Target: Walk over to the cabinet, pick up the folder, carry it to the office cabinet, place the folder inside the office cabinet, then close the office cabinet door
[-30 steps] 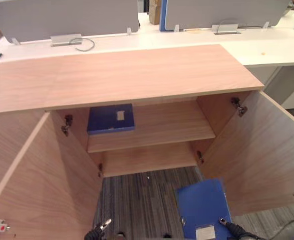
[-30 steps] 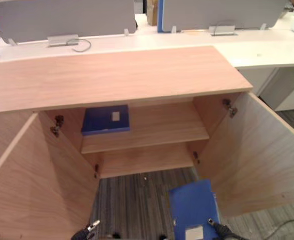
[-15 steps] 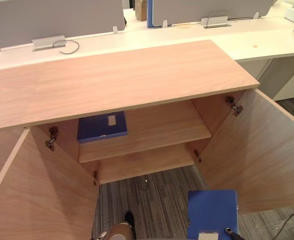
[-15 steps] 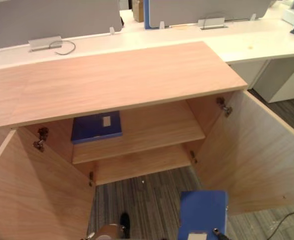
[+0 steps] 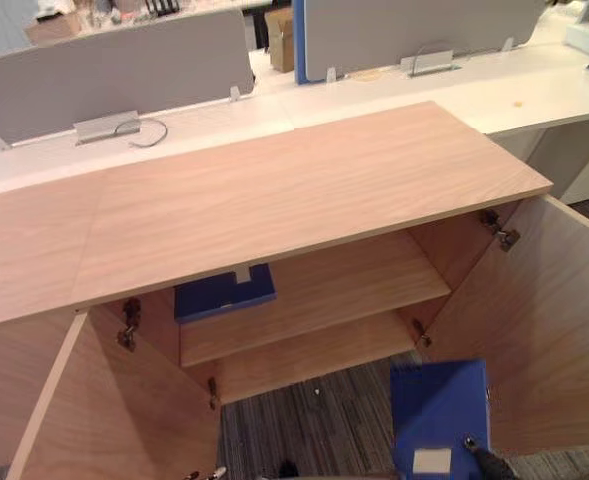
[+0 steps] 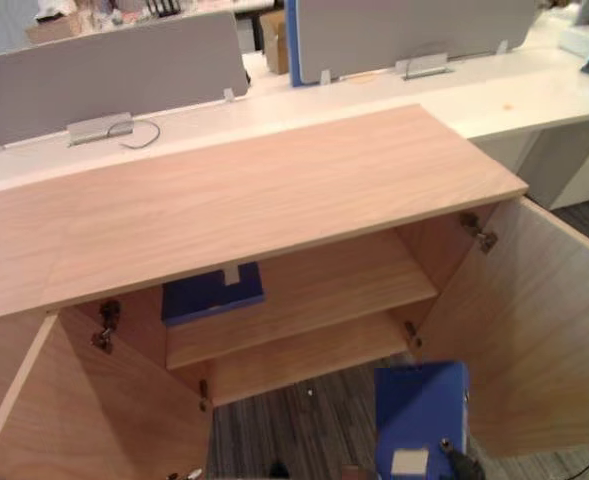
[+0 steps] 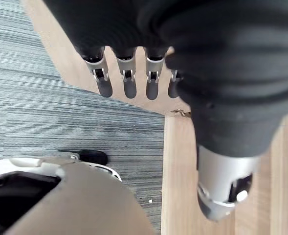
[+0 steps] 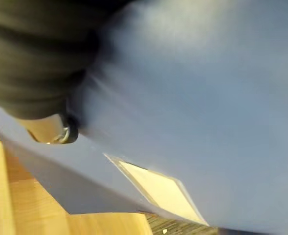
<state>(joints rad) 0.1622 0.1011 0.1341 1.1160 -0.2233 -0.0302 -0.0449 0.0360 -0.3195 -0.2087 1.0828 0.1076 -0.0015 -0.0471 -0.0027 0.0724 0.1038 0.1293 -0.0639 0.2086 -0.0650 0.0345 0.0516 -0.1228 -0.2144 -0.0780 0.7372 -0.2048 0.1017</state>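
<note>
The office cabinet (image 5: 274, 200) stands with both doors swung wide, the left door (image 5: 114, 420) and the right door (image 5: 544, 330); the folder (image 5: 439, 405), blue, is outside the cabinet, in front of its open mouth toward the right door, above the striped carpet (image 5: 314, 425); the right robot hand (image 5: 479, 458) pinches its near edge, a dark-tipped finger on the cover; the left robot hand (image 7: 129, 83) hangs by the left door, fingers straight, holding nothing; a second blue folder (image 5: 219, 293) lies flat inside the cabinet at the left end of the upper shelf (image 5: 354, 290); a white worktop (image 5: 534, 95) runs behind the cabinet.
</note>
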